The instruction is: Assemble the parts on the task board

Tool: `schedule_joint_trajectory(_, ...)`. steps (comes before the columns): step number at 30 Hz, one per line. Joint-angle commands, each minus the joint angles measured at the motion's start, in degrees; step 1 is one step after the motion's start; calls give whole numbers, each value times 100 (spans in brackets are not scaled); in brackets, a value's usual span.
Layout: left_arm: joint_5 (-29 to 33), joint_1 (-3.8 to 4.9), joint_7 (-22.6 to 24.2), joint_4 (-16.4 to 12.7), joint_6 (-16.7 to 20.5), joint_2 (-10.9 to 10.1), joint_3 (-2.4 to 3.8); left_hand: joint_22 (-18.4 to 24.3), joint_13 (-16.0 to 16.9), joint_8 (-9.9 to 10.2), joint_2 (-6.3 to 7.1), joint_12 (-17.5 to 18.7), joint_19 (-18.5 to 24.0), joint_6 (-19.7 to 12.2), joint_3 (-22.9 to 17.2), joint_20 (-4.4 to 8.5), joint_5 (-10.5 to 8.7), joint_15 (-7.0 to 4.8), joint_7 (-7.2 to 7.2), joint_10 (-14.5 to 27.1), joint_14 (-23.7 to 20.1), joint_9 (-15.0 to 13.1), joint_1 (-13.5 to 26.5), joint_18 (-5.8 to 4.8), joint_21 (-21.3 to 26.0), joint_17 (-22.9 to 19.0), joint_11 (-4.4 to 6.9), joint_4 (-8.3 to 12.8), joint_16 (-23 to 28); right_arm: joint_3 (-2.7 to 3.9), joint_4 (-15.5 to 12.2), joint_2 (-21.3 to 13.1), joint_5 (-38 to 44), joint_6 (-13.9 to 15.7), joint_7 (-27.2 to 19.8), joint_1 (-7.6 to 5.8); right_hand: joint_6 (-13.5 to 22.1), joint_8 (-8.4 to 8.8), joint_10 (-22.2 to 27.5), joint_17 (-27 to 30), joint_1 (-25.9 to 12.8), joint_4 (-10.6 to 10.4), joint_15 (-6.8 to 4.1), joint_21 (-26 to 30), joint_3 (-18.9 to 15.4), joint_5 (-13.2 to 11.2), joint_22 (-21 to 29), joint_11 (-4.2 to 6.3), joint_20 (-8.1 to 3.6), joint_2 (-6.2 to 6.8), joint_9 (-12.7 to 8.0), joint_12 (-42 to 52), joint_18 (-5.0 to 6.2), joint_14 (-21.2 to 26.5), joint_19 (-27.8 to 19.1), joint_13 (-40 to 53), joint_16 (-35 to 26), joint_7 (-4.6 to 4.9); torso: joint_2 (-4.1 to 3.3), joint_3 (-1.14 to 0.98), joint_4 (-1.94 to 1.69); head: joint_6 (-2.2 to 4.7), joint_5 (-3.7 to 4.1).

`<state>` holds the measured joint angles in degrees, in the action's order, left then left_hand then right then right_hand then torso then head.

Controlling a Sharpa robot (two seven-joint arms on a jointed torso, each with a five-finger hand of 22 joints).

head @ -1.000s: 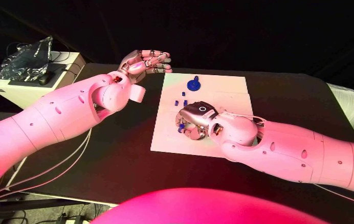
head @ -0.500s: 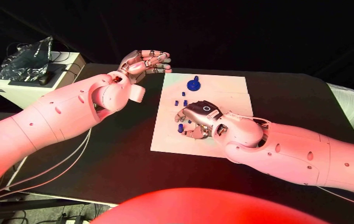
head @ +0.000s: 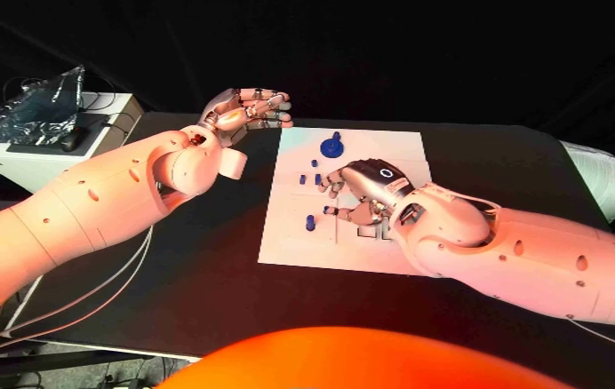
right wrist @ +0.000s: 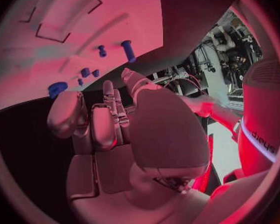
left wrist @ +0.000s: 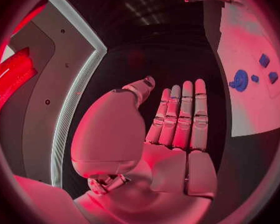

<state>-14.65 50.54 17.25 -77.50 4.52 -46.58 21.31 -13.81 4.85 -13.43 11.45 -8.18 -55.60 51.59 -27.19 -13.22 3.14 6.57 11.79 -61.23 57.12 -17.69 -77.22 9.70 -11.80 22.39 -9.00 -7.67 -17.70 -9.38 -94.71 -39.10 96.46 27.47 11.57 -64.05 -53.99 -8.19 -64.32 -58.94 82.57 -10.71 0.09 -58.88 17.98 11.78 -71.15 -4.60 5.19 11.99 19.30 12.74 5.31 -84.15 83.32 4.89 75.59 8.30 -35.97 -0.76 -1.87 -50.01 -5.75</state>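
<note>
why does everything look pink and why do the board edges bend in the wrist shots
Head view: coloured light tints both arms and the white board pinkish-orange; the background is black. Left wrist view: fisheye curves the board edge, red cast on the left hand. Right wrist view: same bending, pink over the right hand.

My hands are silver, the left hand (head: 246, 109) and the right hand (head: 364, 192) alike, on white arms; the task board (head: 385, 147) under them is white; the parts (head: 332, 147) on it are blue; the table (head: 218, 256) is black.
</note>
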Motion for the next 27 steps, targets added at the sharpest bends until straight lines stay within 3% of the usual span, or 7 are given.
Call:
schedule_joint_trajectory(1,25,3,37,-6,-107,-1,3,7,8,18,-19,-30,-43,-26,29,16,-20,10,1,49,-32,6,-39,77,28,7,4,-15,13,40,-95,-293,-1452,99,-200,-181,-154,-73,-521,-77,28,-83,-96,-146,210,55,-92,90,-26,15,13,288,25,-21,75,126,59,-3,7,9,9,1,84)
schedule_joint_trajectory(6,36,1,72,6,-116,-32,-1,23,17,18,-27,-48,-58,-28,42,16,-20,7,-21,28,-30,10,-49,78,45,18,16,-32,8,68,-148,-836,-2828,-816,105,-539,-285,-379,-1052,-514,-452,-453,-252,-484,138,288,-331,272,-180,124,162,1638,-37,-121,175,1277,330,-142,31,11,31,1,212)
schedule_joint_trajectory(9,52,-1,102,24,-119,-50,-2,65,48,23,-38,-114,-109,-48,69,25,-20,-22,-105,-68,-18,23,-87,81,89,53,66,-70,-13,73,-163,-1140,-3371,-1383,455,-707,-261,-776,-1539,-1027,-628,-532,-321,-916,60,283,-623,387,-241,-8,438,5599,-116,-227,267,5764,585,-185,57,11,54,1,266)
schedule_joint_trajectory(11,60,-2,110,34,-123,-59,-4,84,70,21,-38,-151,-160,-49,86,37,-20,-42,-127,-123,18,29,-103,84,103,82,86,-95,-46,74,-190,-1312,-3583,-1645,692,-774,-197,-975,-1838,-1626,-901,-579,-317,-1279,-29,277,-852,347,-249,-95,624,6550,-180,-332,337,6953,866,-241,67,9,61,1,305)
schedule_joint_trajectory(13,65,-4,111,40,-130,-68,-6,92,82,17,-38,-169,-200,-44,96,49,-20,-56,-133,-149,48,31,-113,86,104,103,98,-112,-73,73,-230,-1485,-3731,-1860,974,-824,-172,-1206,-2108,-2095,-1246,-570,-336,-1601,-219,701,-1055,395,-271,-156,860,7092,-235,-406,395,7659,1076,-289,78,6,68,1,339)
schedule_joint_trajectory(18,71,-14,105,20,-130,-98,-10,97,87,16,-32,-175,-224,-43,107,56,-20,-63,-127,-154,64,33,-113,86,106,115,103,-124,-89,53,-319,-1778,-3831,-2136,1549,-874,-83,-1450,-2391,-2710,-1759,-602,-367,-2032,-463,956,-1320,418,-298,-354,1212,7504,-314,-510,466,8223,1312,-331,107,-4,100,1,381)
schedule_joint_trajectory(27,73,-33,99,-37,-105,-141,-13,100,88,16,-28,-173,-240,-43,113,61,-20,-67,-126,-148,76,34,-117,86,107,124,102,-131,-101,-47,-367,-1906,-3654,-2415,1956,-891,-21,-1474,-2478,-2908,-2085,-606,-360,-2121,-612,1031,-1384,414,-297,-444,1404,7614,-329,-546,476,8372,1380,-339,143,10,149,1,386)
